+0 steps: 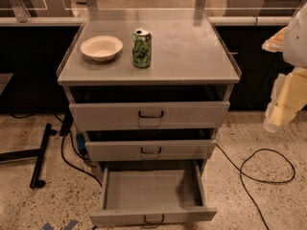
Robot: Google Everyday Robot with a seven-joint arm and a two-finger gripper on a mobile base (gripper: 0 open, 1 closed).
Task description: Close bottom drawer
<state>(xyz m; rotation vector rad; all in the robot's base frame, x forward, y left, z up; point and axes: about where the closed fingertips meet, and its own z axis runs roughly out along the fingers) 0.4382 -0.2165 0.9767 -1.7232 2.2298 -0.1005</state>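
The bottom drawer (152,215) of the grey metal cabinet is pulled far out, its empty inside showing, with a small dark wire handle (154,220) at the centre of its slim front panel. The middle drawer (150,149) and the top drawer (149,114) above it stand slightly out. My gripper (278,114) hangs at the right edge of the view, well to the right of the cabinet and higher than its top, touching nothing.
A white bowl (101,47) and a green can (141,48) stand on the cabinet top (192,51). Black cables (261,171) loop on the speckled floor to the right. A black stand foot (41,155) and cables lie to the left.
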